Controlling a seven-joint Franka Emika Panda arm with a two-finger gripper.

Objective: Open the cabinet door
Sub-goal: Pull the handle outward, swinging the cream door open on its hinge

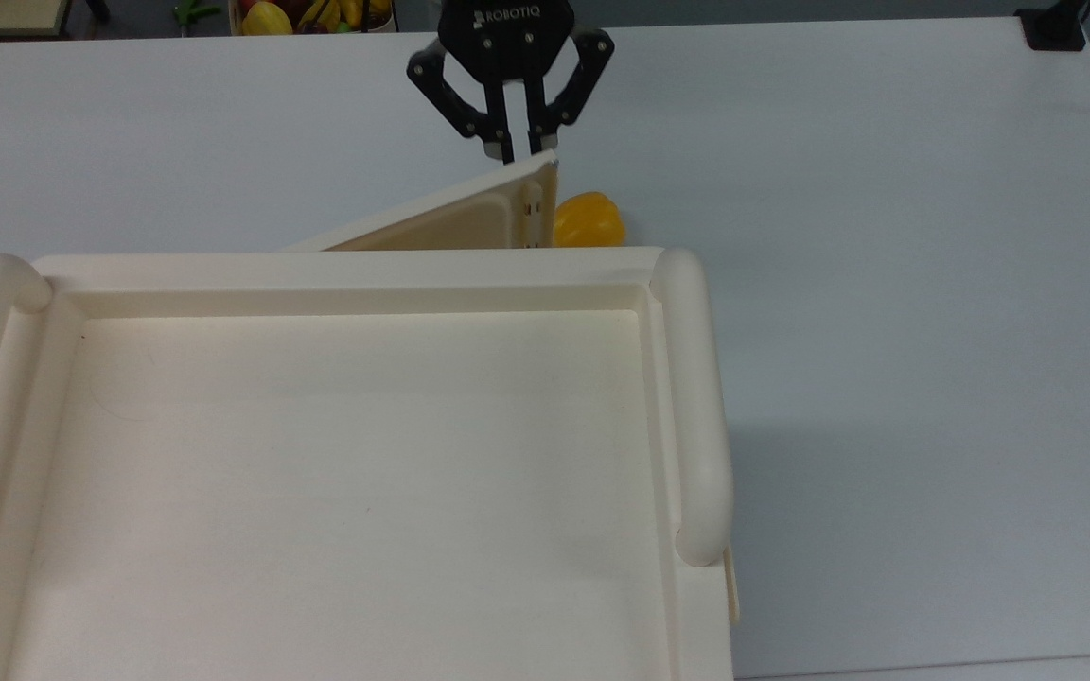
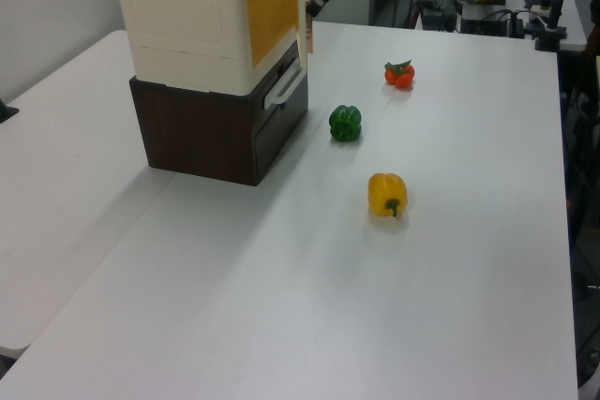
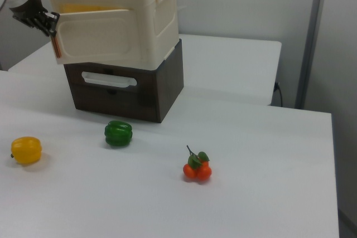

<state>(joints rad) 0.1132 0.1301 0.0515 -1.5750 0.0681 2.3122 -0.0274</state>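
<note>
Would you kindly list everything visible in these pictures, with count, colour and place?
cabinet door: one, cream-white, swung partly open from the cabinet's front
cabinet: one, cream-white, on top of the drawer unit
drawer unit: one, dark brown, on the table
table: one, white
green pepper: one, on the table, in front of the drawer unit
yellow pepper: one, on the table
tomatoes: one small cluster, orange-red, on the table
gripper: one, black, jaws closed on the door's free edge
</note>
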